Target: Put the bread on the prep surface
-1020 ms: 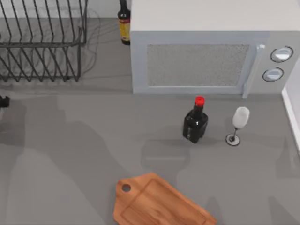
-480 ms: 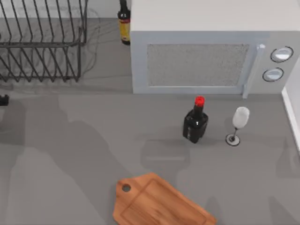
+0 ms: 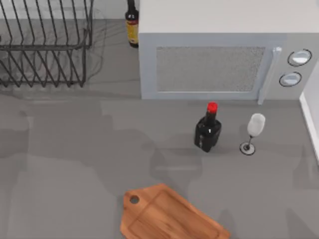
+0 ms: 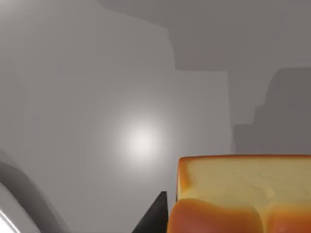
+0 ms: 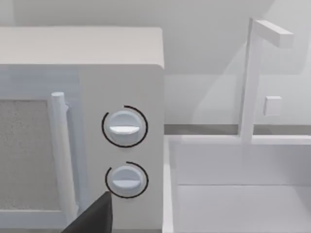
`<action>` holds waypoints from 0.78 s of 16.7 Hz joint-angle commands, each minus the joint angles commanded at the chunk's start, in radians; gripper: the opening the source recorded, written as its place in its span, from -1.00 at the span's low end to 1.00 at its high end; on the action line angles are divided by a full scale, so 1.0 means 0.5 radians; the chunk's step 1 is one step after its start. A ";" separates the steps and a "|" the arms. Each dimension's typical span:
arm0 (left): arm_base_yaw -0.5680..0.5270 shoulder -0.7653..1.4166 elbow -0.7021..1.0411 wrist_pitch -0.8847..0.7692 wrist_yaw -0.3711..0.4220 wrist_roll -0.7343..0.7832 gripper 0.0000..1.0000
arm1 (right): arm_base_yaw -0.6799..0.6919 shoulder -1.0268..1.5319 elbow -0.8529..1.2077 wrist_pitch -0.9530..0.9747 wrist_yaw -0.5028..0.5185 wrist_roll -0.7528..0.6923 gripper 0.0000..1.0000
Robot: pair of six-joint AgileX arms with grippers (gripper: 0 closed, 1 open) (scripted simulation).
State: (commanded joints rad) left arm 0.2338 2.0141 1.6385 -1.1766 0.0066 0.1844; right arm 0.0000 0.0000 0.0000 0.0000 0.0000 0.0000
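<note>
At the far left of the grey matte table (image 3: 75, 149) stands a black wire dish rack (image 3: 45, 45). The left wrist view shows a golden-brown loaf of bread (image 4: 243, 194) with a pale, soft cut face, close to a dark finger (image 4: 153, 218) of the left gripper (I cannot tell if it grips the loaf). The flat orange-brown wooden cutting board (image 3: 169, 216), with round hole and grooved border, lies at the near edge. Right of it are a pale boxy microwave (image 3: 219, 55), a dark glass bottle with red cap (image 3: 208, 128) and a clear wine glass (image 3: 253, 132). Whether the right gripper is open, I cannot tell.

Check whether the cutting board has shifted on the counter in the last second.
No. In the top view the cutting board lies where it did, same angle and same gap below the red-capped bottle, which has not moved either.
</note>
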 joint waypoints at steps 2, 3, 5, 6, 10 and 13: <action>0.000 -0.023 0.033 -0.039 0.000 -0.002 -1.00 | 0.000 0.000 0.000 0.000 0.000 0.000 1.00; 0.000 -0.023 0.033 -0.039 0.000 -0.002 -1.00 | 0.000 0.000 0.000 0.000 0.000 0.000 1.00; 0.003 -0.015 0.029 -0.033 -0.001 0.002 -1.00 | 0.000 0.000 0.000 0.000 0.000 0.000 1.00; 0.002 -0.015 0.029 -0.033 -0.001 0.002 -1.00 | 0.000 0.000 0.000 0.000 0.000 0.000 1.00; -0.144 -0.009 0.019 -0.031 0.000 0.212 -1.00 | 0.000 0.000 0.000 0.000 0.000 0.000 1.00; -0.391 -0.008 -0.010 -0.024 0.001 0.593 -1.00 | 0.000 0.000 0.000 0.000 0.000 0.000 1.00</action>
State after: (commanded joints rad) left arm 0.0381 2.0102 1.6335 -1.1886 0.0072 0.4811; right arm 0.0000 0.0000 0.0000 0.0000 0.0000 0.0000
